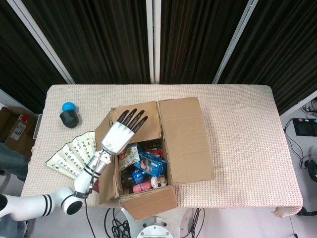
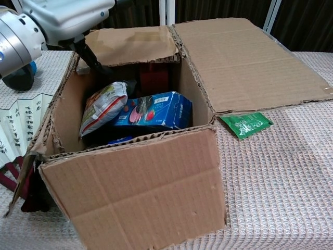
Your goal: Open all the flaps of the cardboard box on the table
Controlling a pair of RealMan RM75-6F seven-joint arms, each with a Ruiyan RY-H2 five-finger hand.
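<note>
The cardboard box (image 1: 148,163) stands mid-table, full of snacks. Its right flap (image 1: 185,141) lies folded out flat, seen again as the right flap (image 2: 250,62) in the chest view. The near flap (image 2: 135,192) hangs down the front. The left flap (image 1: 105,171) stands out to the side. The far flap (image 2: 132,44) still tilts over the opening, slightly raised. My left hand (image 1: 120,135) reaches in from the left with its fingers (image 1: 132,118) stretched along the top of this flap. Its thumb (image 2: 91,56) hooks under the flap's edge. My right hand is out of sight.
A blue-and-black object (image 1: 68,114) sits at the table's left. A paper fan (image 1: 69,153) lies spread beside the box. A green packet (image 2: 245,125) lies under the right flap's edge. Inside are a snack bag (image 2: 101,107) and a blue carton (image 2: 156,109).
</note>
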